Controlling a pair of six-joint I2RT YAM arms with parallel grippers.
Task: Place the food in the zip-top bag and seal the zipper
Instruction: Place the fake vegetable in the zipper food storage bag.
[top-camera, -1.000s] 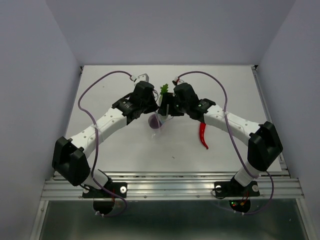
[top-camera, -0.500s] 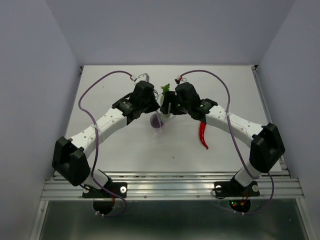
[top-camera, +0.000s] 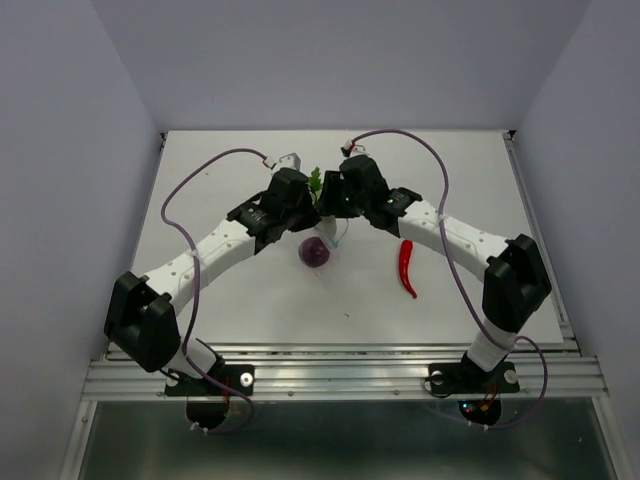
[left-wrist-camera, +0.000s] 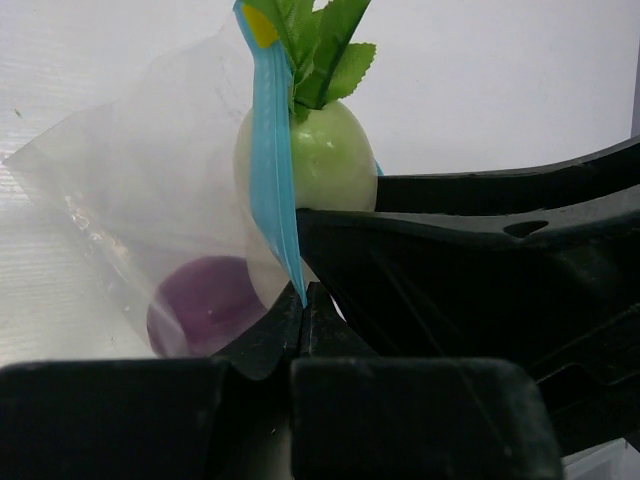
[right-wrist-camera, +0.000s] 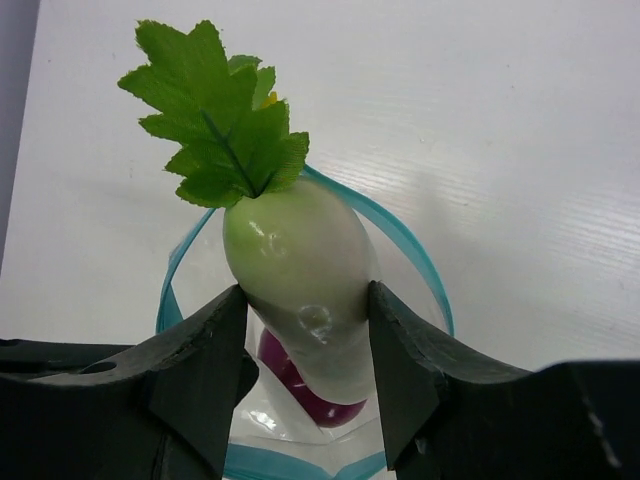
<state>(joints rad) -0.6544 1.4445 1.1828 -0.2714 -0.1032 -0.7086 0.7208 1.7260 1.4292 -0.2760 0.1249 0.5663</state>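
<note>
Radish (right-wrist-camera: 290, 240) upright between the fingers of the right hand (right-wrist-camera: 305, 290), which press on both its sides. Its leaves point up and away from the wrist, and its lower end sits inside the open mouth of the bag (left-wrist-camera: 130, 200). The zipper (left-wrist-camera: 272, 170) curves as a blue loop around the radish. The onion (top-camera: 315, 252) lies in the bag, directly below the radish. The left hand (left-wrist-camera: 303, 300) is pinched tight on one end of the zipper, holding that edge of the bag raised, just left of the radish. The chili (top-camera: 406, 268) lies on the bench (top-camera: 260, 300), right of the bag and well apart from both hands, beside the right forearm.

Count: one radish, one onion, one chili, one bag; two hands.

Pose: both arms reach from the near edge toward the middle of the bench, forearms converging. The hands meet almost tip to tip above the bag, the left from the left, the right from the right.
</note>
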